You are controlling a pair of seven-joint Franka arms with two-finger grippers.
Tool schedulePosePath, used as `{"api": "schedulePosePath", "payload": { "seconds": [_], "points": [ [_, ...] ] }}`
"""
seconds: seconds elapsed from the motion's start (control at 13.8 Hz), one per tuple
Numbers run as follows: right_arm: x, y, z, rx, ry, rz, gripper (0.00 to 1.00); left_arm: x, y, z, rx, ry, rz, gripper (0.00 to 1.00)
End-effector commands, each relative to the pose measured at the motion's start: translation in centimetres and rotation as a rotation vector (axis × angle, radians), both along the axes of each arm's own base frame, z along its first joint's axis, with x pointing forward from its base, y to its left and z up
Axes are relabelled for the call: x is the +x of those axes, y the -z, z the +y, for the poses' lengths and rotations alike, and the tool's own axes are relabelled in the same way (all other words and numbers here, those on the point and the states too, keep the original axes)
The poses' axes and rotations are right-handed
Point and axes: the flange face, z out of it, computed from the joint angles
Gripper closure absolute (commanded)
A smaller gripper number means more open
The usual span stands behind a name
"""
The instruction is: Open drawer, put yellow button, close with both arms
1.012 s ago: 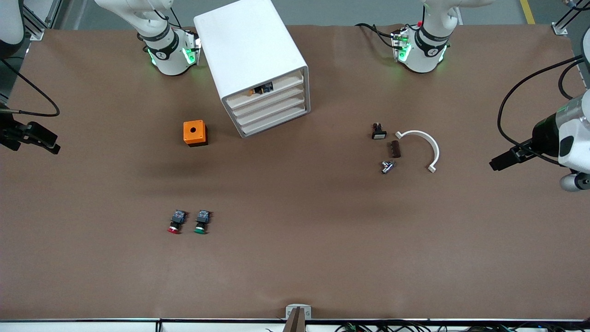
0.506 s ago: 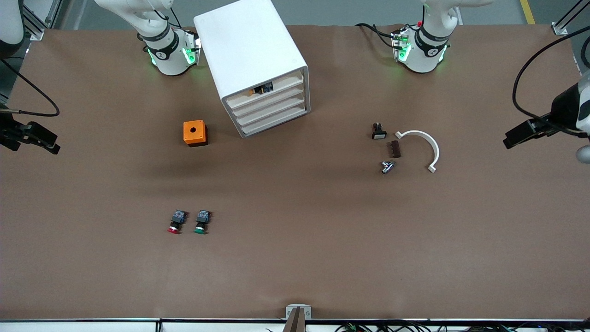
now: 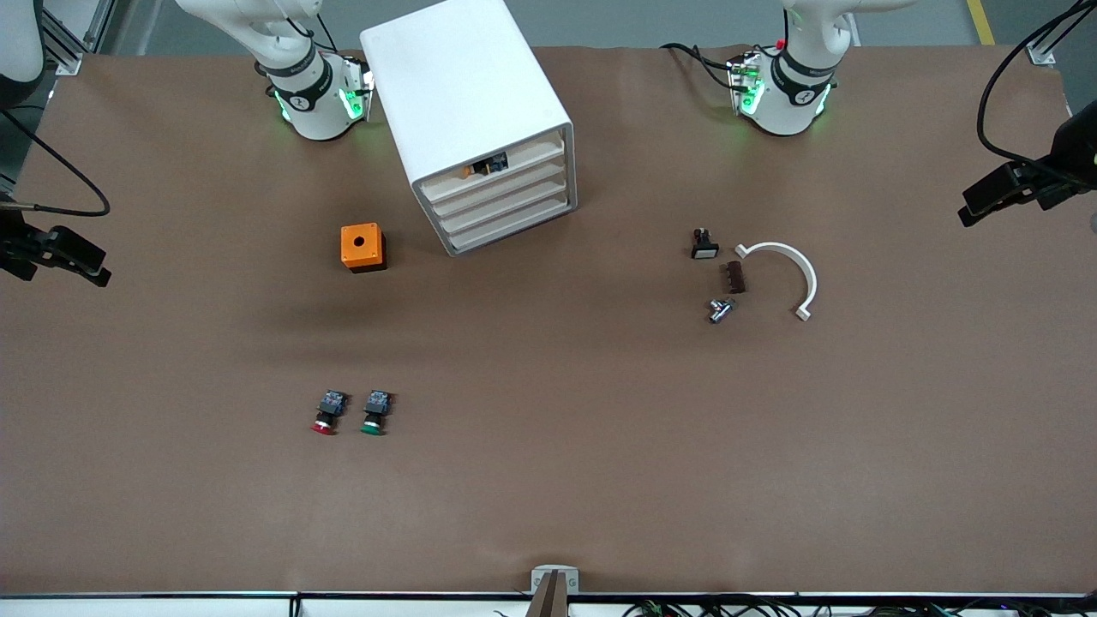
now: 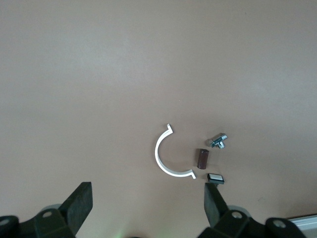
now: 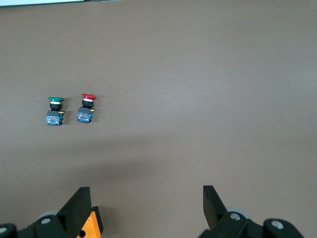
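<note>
A matte brown table (image 3: 548, 480) with a faintly felted, unpatterned surface carries everything here. Largest on it is the boxy white cabinet (image 3: 467, 103), smooth and glossy with rounded edges, set at an angle between the two arm bases; its face holds four shallow, wide trays with cream fronts. The drawer (image 3: 501, 161), the uppermost of these, sits pushed in like the three below it, and the yellow button (image 3: 485, 165) lies inside it, only an orange-yellow cap and a dark, bluish body showing through the slot above the front. Both glossy white arms wait pulled back at the table's ends. The left gripper (image 3: 1004, 193), black and angular, hangs over the left arm's end of the table, and its wrist view shows the blunt black fingers (image 4: 79, 201) spread wide on nothing. The right gripper (image 3: 67, 256) hangs over the right arm's end, its fingers (image 5: 80, 201) likewise wide apart and empty. A thin white plastic half-ring (image 3: 790, 272) with small hooked ends lies toward the left arm's end. An orange box (image 3: 362, 247) with a round hole in its top sits beside the cabinet. Near the half-ring lie a white-faced black part (image 3: 704, 246), a ribbed brown block (image 3: 735, 277) and a shiny metal fitting (image 3: 719, 309). Nearer the front camera, a red-capped button (image 3: 327, 413) and a green-capped button (image 3: 375, 412) lie side by side. No writing is legible.
</note>
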Motion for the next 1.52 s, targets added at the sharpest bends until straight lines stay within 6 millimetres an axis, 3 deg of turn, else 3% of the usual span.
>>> {"api": "schedulePosePath", "payload": {
  "seconds": [0.0,0.22,0.8,1.16,1.45],
  "points": [
    [-0.6,-0.9,-0.3,0.001,-0.008,-0.015,0.0,-2.0,0.3,0.1,0.015,0.057,-0.03,0.01],
    [-0.5,-0.9,-0.2,0.001,-0.009,-0.015,0.0,-1.8,-0.4,-0.2,0.014,0.068,-0.047,0.01],
    [-0.6,-1.1,0.0,0.001,-0.012,-0.018,0.0,-1.4,0.3,-0.2,0.011,0.077,-0.031,0.01],
    [-0.5,-1.2,0.1,0.001,-0.014,-0.019,0.0,-2.2,0.3,-0.4,-0.006,0.082,0.001,0.01],
    [-0.5,-1.1,0.0,0.001,-0.012,-0.018,0.0,-3.1,1.1,-2.1,-0.004,0.113,0.04,0.01]
  ]
}}
